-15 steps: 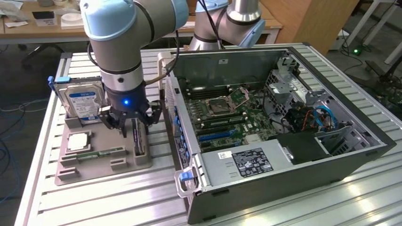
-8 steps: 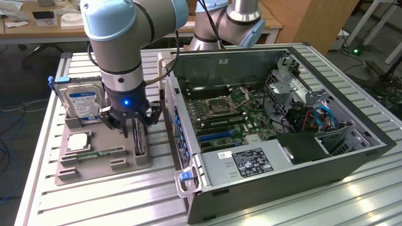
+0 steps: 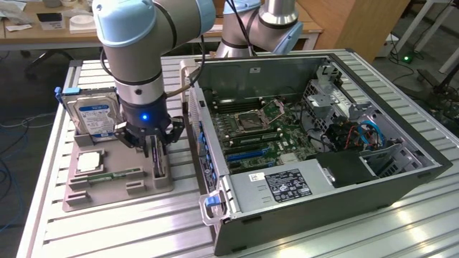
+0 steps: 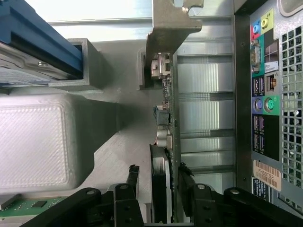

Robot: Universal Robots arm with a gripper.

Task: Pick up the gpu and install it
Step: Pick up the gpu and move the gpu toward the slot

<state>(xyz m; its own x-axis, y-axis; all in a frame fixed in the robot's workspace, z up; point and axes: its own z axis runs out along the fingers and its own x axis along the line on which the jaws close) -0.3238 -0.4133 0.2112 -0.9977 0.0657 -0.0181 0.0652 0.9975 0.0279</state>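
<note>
Bright, even light; glare on slatted table [image 3: 416, 226]; deep shadow inside computer case [image 3: 272, 75].

A grey moulded parts tray [image 3: 107, 188] sits on the slatted aluminium table [image 3: 344, 236], at the exterior view's left of the open black computer case [image 3: 401, 183]. On the tray, the silver hard drive [image 3: 95, 117] stands at the far end and the green memory stick [image 3: 115, 175] lies nearer. The thin dark gpu card [image 3: 158, 164] stands on edge along the tray's right side, between the spread fingers of the black gripper [image 3: 152, 148].

The tool [image 3: 155, 155] is positioned at the upper edge of the gpu [image 3: 158, 167], which stands on edge in the grey holder [image 3: 118, 192] on the table [image 3: 107, 231]. The hard drive [image 3: 97, 117] stands upright in the same holder. The open computer case [image 3: 323, 161] lies just beside it.
</note>
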